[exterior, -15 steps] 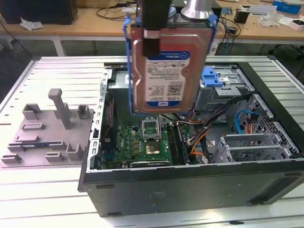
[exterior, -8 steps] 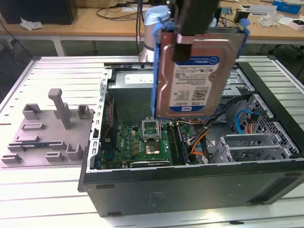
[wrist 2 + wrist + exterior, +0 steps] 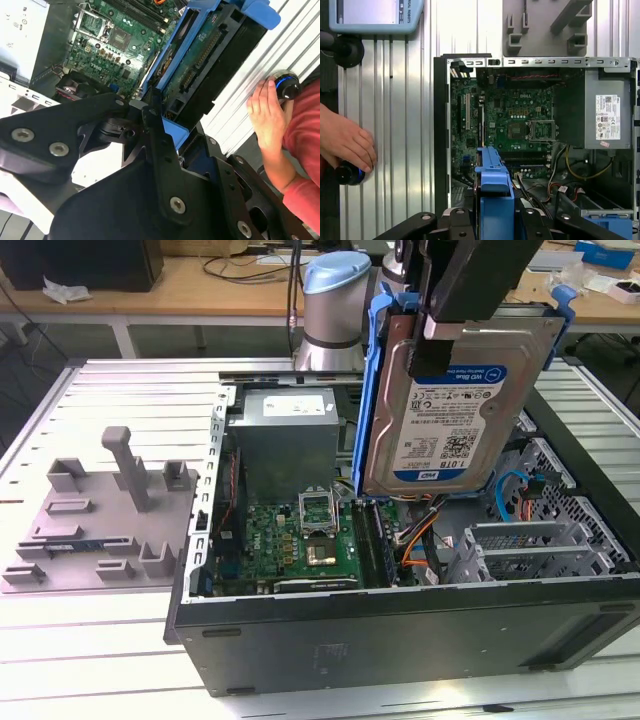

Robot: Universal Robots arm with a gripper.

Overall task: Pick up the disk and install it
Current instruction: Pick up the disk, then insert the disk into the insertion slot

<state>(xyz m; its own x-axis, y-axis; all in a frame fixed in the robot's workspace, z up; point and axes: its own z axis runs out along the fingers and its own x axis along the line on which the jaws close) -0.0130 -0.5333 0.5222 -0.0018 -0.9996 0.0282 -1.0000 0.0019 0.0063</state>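
**One disk held upright in the air over one open computer case**

The disk (image 3: 445,415), a flat rectangular silver hard drive with a blue-and-white label and a blue plastic carrier frame, hangs label-out from the single black gripper (image 3: 447,335). In both wrist views its two black fingers (image 3: 464,225) (image 3: 156,132) are clenched on the disk's upper end, one on each side of the blue frame. The disk touches only the fingers. Below it lies one black metal computer case (image 3: 400,640), on its side and open. Inside are one green motherboard (image 3: 300,530) and one grey box-shaped power supply (image 3: 285,435). On the exterior view's left of the case, one grey plastic fixture plate (image 3: 100,525) sits on the ribbed white metal table (image 3: 100,660). One person's hand (image 3: 345,142) rests on one round black knob (image 3: 349,174), apart from the case.
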